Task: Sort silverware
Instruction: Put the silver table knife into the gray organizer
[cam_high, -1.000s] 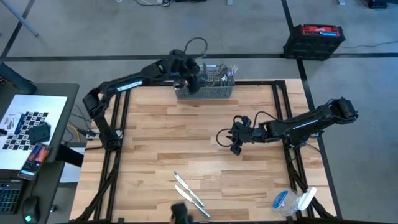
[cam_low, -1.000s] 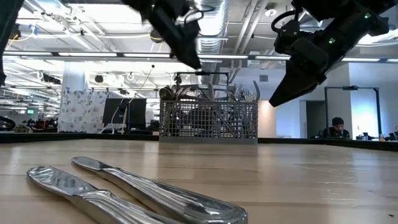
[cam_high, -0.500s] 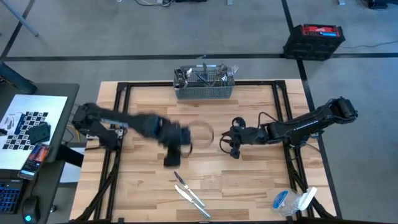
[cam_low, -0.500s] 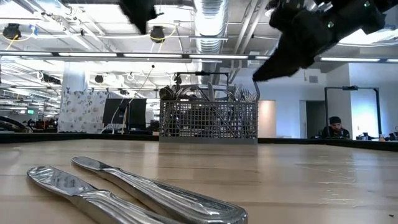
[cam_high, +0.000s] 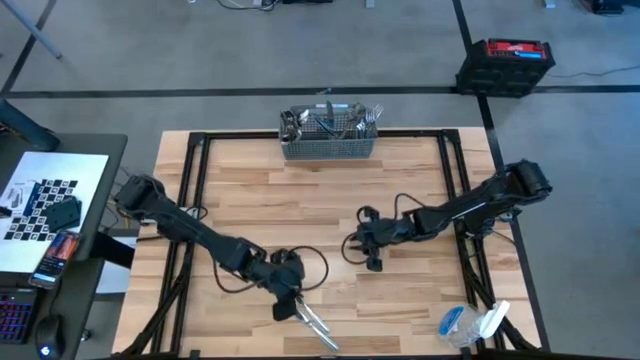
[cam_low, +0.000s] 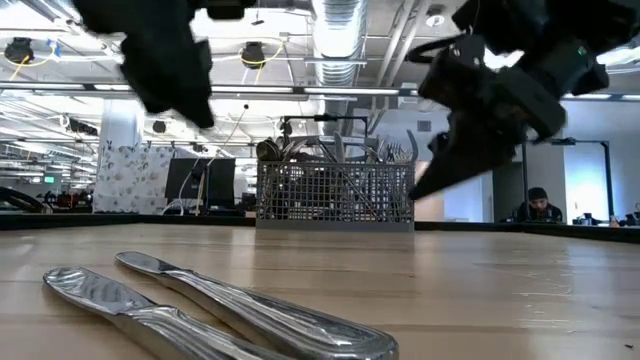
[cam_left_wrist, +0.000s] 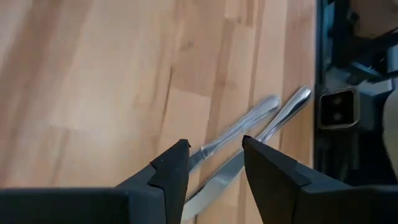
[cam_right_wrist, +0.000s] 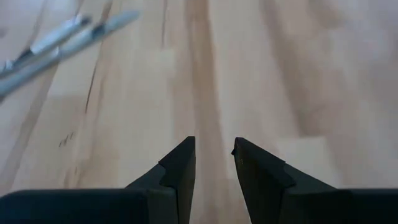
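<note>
Two silver table knives (cam_high: 306, 316) lie side by side, flat on the wood near the table's near edge, and also show in the low view (cam_low: 210, 305). My left gripper (cam_high: 286, 296) hovers open just above them; in the left wrist view (cam_left_wrist: 214, 152) the knives (cam_left_wrist: 249, 127) run between and under its fingers. My right gripper (cam_high: 362, 252) hangs open over bare wood at mid-table; its wrist view (cam_right_wrist: 214, 146) shows the knives (cam_right_wrist: 56, 43) farther off. More silverware (cam_high: 330, 120) stands in the grey mesh basket (cam_high: 328, 148) at the far edge.
The basket (cam_low: 335, 195) sits at the middle of the far edge. A clear plastic thing (cam_high: 470, 322) lies at the near right corner. Black frame rails (cam_high: 455, 190) run along the table's sides. Bare wood (cam_high: 300, 210) lies between basket and knives.
My left gripper has swung from the basket at the far edge across the table toward the near edge and come down over the two knives. My right gripper has shifted a little toward the near and left. The knives have stayed in place.
</note>
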